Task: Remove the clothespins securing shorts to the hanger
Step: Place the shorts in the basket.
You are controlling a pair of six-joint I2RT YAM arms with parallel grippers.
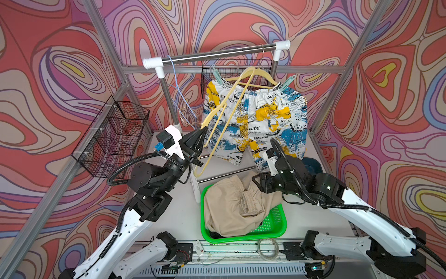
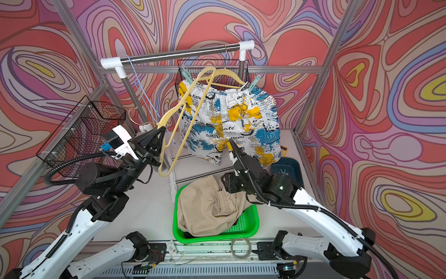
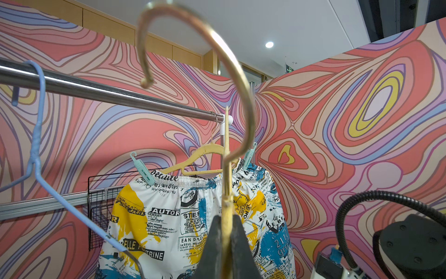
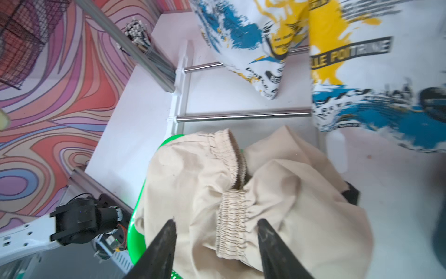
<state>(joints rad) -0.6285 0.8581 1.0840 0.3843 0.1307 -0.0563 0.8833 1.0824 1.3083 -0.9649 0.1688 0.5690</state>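
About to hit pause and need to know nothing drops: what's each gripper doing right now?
Left gripper: closed on the bare yellow hanger, by its hook.
Right gripper: open, empty, above the beige shorts.

White arm shells (image 1: 376, 224) dotted with screw holes, black joint housings (image 1: 144, 172), black corrugated cables (image 1: 347, 206), right gripper (image 4: 216, 224) with tapered black fingers (image 4: 164, 246).

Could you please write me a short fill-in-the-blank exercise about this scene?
The beige shorts lie in the ____ basket.
The printed shorts are held up by ____ mint-green clothespins.
The left gripper is shut on an empty ____ hanger.
The right gripper hangs ____ above the beige shorts.
Missing words: green, two, yellow, open.
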